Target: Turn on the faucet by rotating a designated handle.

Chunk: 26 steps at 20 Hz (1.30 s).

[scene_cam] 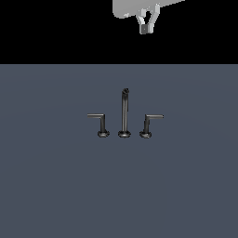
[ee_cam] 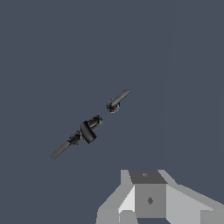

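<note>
The dark grey faucet stands on the blue-grey surface in the exterior view. Its tall spout post is in the middle. The handle stands on the exterior view's right, its lever bar pointing right. The twin handle on the left points left. My gripper hangs high above and behind the set, a little right of the spout, touching nothing, its jaws together and empty. The wrist view shows the spout from above between two levers; I cannot tell which is which. The fingers are shut.
The flat blue-grey surface spreads around the faucet on all sides. Beyond its far edge the background is black.
</note>
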Motion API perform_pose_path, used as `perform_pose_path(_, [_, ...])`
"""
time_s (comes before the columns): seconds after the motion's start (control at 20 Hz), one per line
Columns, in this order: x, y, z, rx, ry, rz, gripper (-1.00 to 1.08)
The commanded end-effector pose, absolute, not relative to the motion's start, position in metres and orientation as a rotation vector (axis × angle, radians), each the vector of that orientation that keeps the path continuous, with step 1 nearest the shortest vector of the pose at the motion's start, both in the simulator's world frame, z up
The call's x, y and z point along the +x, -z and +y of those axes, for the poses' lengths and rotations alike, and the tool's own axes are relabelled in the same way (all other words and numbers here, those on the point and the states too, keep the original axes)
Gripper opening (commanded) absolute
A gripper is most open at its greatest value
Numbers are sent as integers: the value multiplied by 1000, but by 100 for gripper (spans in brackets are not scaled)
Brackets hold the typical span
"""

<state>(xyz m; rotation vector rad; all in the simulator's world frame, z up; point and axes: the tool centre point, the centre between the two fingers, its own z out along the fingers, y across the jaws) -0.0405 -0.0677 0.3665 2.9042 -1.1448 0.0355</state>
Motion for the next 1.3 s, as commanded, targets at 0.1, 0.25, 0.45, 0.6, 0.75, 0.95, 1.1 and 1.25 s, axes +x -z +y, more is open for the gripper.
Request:
perform_pose_path(0.1, [-12, -331, -81, 2825, -32, -1336, -100])
perform_pose_path(0.25, [4, -305, -90, 2766, -29, -1460, -100])
perform_pose_path(0.45, [24, -269, -102, 2679, -24, -1621, -100])
perform_pose_path(0.6, [37, -240, -111, 2607, -20, -1738, -100])
perform_pose_path(0.75, [47, -209, -121, 2530, -16, -1852, -100])
perform_pose_path(0.95, [58, -171, -132, 2428, -10, -1988, -100])
perform_pose_path(1.1, [63, -147, -138, 2362, -7, -2067, -100])
perform_pose_path(1.25, [66, -127, -143, 2308, -4, -2129, -100])
